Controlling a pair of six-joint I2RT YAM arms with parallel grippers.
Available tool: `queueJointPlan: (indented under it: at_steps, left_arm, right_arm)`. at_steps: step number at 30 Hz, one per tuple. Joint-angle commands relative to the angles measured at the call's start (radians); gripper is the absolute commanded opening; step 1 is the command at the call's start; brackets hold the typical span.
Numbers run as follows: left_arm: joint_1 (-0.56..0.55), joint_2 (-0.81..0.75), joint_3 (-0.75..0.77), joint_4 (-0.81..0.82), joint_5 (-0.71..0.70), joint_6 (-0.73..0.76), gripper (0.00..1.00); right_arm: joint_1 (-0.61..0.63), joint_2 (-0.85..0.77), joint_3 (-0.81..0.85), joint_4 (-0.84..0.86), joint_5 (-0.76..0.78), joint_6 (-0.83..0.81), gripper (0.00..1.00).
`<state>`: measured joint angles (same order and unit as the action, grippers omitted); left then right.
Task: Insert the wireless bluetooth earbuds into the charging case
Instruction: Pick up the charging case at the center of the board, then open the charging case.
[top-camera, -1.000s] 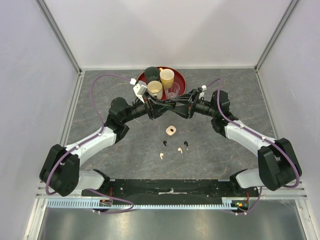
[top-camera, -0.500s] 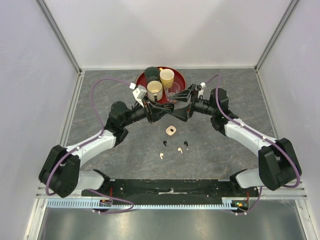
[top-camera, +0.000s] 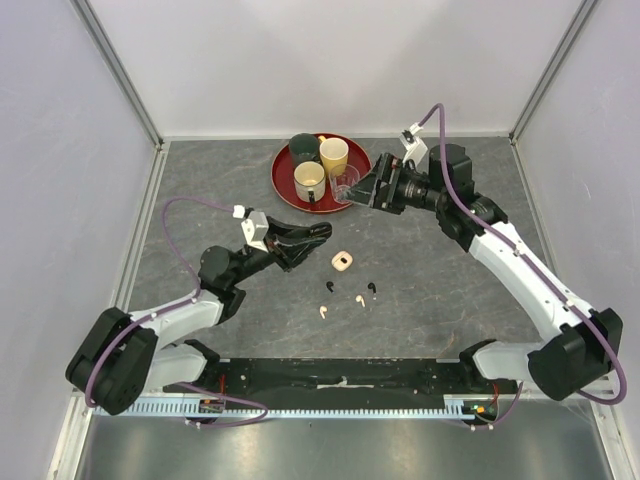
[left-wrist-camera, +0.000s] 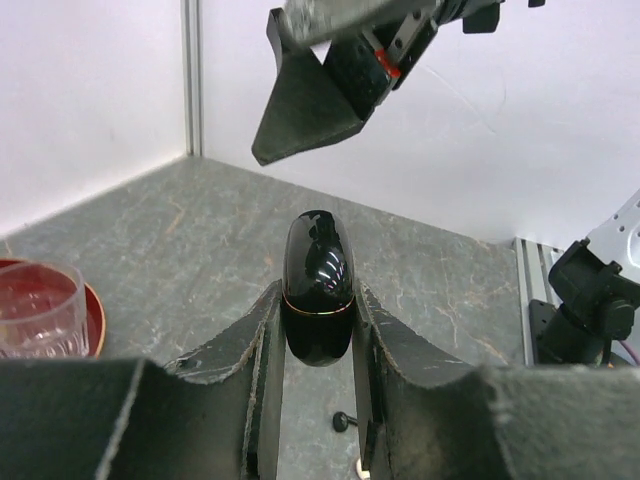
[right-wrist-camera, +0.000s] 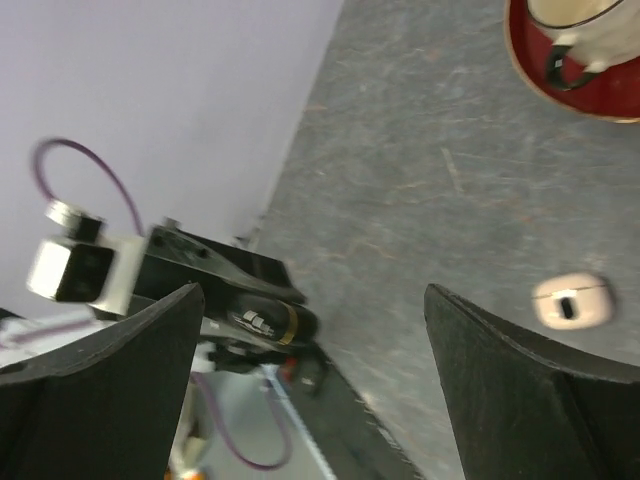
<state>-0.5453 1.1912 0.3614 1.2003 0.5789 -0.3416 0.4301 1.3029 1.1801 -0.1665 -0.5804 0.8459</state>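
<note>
Lying loose on table (top-camera: 200, 190) nearest arm bases: cream earbud (top-camera: 323, 311), second cream earbud (top-camera: 359, 299), black earbud (top-camera: 328, 287), other black earbud (top-camera: 372, 289), none touching.
Just beyond them: cream case (top-camera: 342, 262) flat on table, nothing gripping it.
Left gripper (left-wrist-camera: 318, 330): jaws narrow, clamped on glossy black charging case (left-wrist-camera: 318, 270), its end poking past fingertips.
Right gripper (top-camera: 363, 188): jaws spread wide, empty, beside red tray (top-camera: 283, 185).
Tray farthest back, carrying cups (top-camera: 334, 153) and clear glass (top-camera: 346, 182).

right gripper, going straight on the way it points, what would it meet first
The right gripper would probably meet the left wall first, passing high over the table, though depth is unclear.
</note>
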Motion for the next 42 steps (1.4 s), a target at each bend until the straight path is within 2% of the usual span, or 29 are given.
queueJointPlan:
  at_steps: [1, 6, 12, 29, 42]
  left_arm:
    - [0.001, -0.033, -0.007, 0.228, -0.01, 0.073, 0.02]
    - [0.001, -0.028, -0.007, 0.234, 0.012, 0.081, 0.02]
    - [0.001, -0.024, -0.007, 0.235, 0.022, 0.082, 0.02]
    - [0.001, -0.016, 0.014, 0.248, 0.107, 0.032, 0.02]
    - [0.001, -0.024, 0.05, 0.231, 0.13, 0.016, 0.02]
  right_arm:
    - [0.03, -0.033, 0.087, -0.273, 0.088, -0.43, 0.98]
    - [0.081, -0.039, 0.099, -0.323, 0.042, -0.537, 0.98]
    - [0.133, -0.057, 0.101, -0.278, -0.041, -0.528, 0.98]
    - [0.164, -0.007, 0.099, -0.2, 0.073, -0.446, 0.98]
    - [0.188, -0.001, 0.093, -0.195, 0.059, -0.464, 0.97]
